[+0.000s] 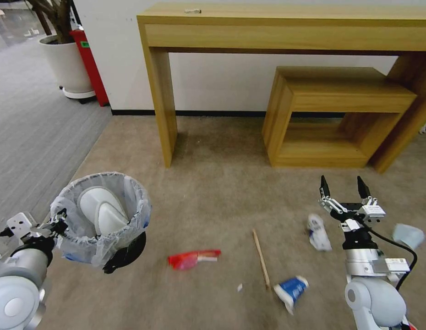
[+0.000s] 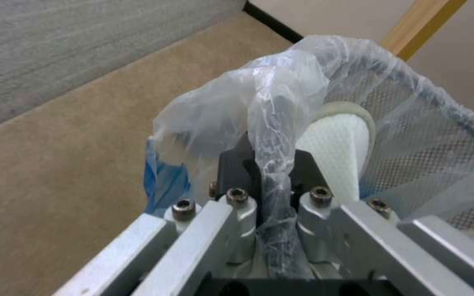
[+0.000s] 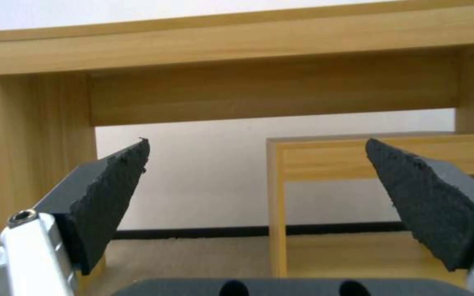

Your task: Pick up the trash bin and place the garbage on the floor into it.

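Observation:
My left gripper [image 1: 57, 224] is shut on the rim of the trash bin [image 1: 130, 213], a black mesh bin with a clear bag, held tilted at the left over the floor [image 1: 213, 192]. A white slipper [image 1: 101, 208] lies inside it. In the left wrist view the gripper [image 2: 273, 181] pinches rim and bag beside the slipper [image 2: 338, 148]. My right gripper [image 1: 343, 188] hangs open at the right, its pads [image 3: 111, 193] wide apart. On the carpet lie a red wrapper [image 1: 194, 258], a wooden stick [image 1: 261, 263], a blue-white cup [image 1: 291, 289], a white bag [image 1: 318, 233] and a blue mask [image 1: 407, 235].
A tall wooden table [image 1: 286, 27] stands against the wall, with a lower wooden bench [image 1: 341, 91] under its right half. A white plant pot [image 1: 68, 64] and a red object [image 1: 91, 64] stand at the back left on grey ribbed carpet [image 1: 34, 128].

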Tool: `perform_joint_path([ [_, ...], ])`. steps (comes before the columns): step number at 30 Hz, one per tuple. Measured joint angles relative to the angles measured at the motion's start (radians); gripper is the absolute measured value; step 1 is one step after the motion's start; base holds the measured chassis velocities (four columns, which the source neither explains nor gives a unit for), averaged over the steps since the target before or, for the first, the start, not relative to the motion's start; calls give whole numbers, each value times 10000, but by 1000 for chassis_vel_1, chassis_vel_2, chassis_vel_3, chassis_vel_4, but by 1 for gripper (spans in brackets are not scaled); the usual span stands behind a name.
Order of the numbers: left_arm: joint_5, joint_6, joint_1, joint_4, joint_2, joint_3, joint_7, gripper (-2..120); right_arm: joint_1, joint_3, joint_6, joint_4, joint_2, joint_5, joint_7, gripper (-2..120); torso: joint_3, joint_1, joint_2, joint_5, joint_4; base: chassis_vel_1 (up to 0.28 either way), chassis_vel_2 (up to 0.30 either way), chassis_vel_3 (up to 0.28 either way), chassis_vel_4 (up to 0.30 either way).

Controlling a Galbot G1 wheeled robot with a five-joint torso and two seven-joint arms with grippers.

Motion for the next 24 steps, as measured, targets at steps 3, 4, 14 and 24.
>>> perform_joint_path([
  [3,57,2,23,-27,-53,23,0,3,9,-58,3,10,-43,-4,47,100,1,0,0,0,1,-190,119,140,-115],
  [4,68,1,27,-42,-61,23,0,3,11,-65,2,14,-48,-4,54,100,1,0,0,2,2,-91,80,102,-34],
  [14,147,1,69,-117,-168,39,3,3,66,-219,-169,55,-128,-189,287,100,-8,-2,1,-1,2,25,-43,-32,33],
  [24,162,9,123,-195,-211,80,2,3,17,-210,-26,-18,-126,-312,152,100,-4,-2,1,-1,1,0,0,0,0],
])
